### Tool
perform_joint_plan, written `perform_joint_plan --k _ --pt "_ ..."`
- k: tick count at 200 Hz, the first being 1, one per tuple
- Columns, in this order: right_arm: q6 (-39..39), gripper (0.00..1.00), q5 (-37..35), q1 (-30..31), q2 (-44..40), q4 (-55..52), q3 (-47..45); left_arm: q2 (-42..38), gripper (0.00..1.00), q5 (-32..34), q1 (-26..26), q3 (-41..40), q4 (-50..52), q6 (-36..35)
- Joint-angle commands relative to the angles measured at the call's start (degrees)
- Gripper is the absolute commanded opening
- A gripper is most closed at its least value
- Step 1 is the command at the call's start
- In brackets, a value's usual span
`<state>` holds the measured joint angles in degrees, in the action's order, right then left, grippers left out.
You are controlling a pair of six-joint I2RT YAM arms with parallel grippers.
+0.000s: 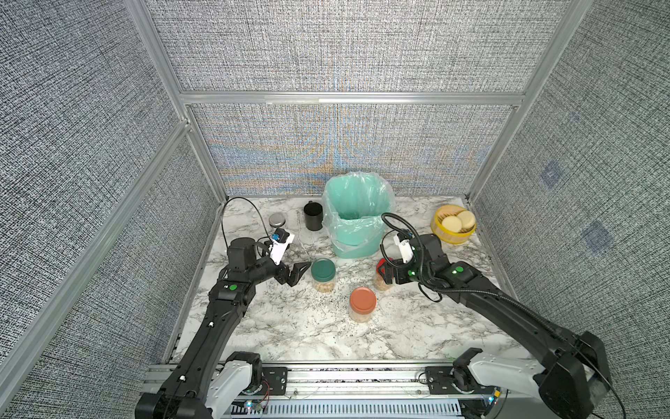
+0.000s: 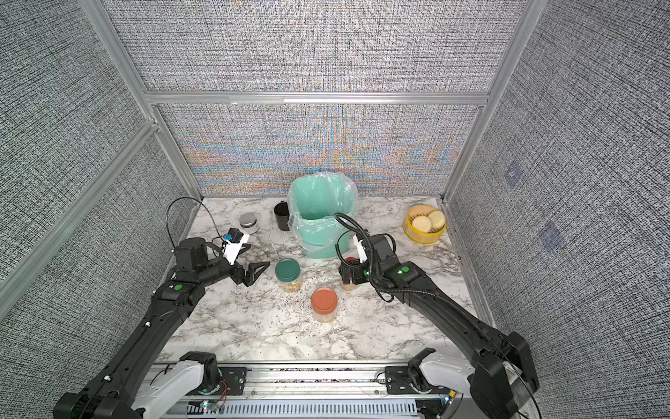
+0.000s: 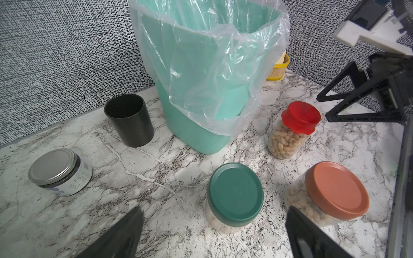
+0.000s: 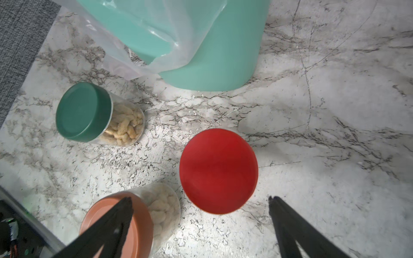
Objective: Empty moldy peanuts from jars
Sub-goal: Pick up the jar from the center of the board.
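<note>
The moldy peanuts (image 3: 283,140) are sitting inside three clear jars, all standing upright with their lids on, in the middle of the marble table (image 1: 290,326). The green-lidded jar (image 1: 323,275) is standing toward the left arm's side. The red-lidded jar (image 3: 290,131) is standing toward the right arm's side, just in front of the bin. The terracotta-lidded jar (image 1: 362,304) is sitting between and nearer the robot's base than the other two. The three jars are standing near one another but not touching.

The right gripper (image 4: 199,199) is hanging over the red-lidded jar with its jaws spread wide. In the right wrist view the red lid is lying between and just ahead of the two fingertips. In the left wrist view the fingers (image 3: 357,100) are showing clear of the lid, so nothing is being gripped. The left gripper (image 1: 300,272) is also standing wide open and empty, pointing at the green-lidded jar from just beside it, without contact.

Behind the jars a teal bin (image 1: 357,241) is standing, lined with a clear plastic bag (image 1: 333,221) folded over its rim. Left of the bin a black mug (image 1: 313,216) is sitting upright, and further left a silver-lidded tin (image 1: 277,220). In the far right corner a yellow container (image 1: 453,236) is holding flat cream discs (image 1: 451,223).
</note>
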<state>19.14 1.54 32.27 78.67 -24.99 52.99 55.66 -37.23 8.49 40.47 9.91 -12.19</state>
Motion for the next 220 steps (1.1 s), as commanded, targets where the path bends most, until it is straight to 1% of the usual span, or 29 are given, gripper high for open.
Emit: perform_joint_plan --k 1,40,58,81,107,134,220 --pt "2.6 0.98 -5.1 0.5 2.2 -0.4 1.5 0.6 1.0 -0.7 0.0 0.4 -1.7 -0.7" --pt "2.8 0.95 -6.7 1.7 7.1 -1.1 3.8 1.9 1.0 -0.6 0.0 1.0 -1.2 -1.1" --pt "3.4 0.94 -7.3 2.2 8.0 -0.7 3.8 2.2 1.0 -0.4 -0.1 1.4 -0.6 -1.3" --pt "4.2 0.92 -8.3 2.3 9.1 -0.7 3.9 2.7 1.0 -0.4 0.0 1.5 -0.3 -1.7" --pt "4.5 0.86 -9.5 2.3 11.0 -1.5 4.7 3.1 1.0 -0.4 -0.1 1.6 -0.4 -1.8" --pt "4.2 0.82 -9.9 2.3 11.7 -1.6 5.4 3.3 1.0 -0.4 -0.1 1.7 -0.4 -1.9" --pt "4.1 0.63 -9.3 2.2 11.2 -2.3 5.5 4.0 1.0 -0.2 -0.1 1.6 -0.5 -2.0"
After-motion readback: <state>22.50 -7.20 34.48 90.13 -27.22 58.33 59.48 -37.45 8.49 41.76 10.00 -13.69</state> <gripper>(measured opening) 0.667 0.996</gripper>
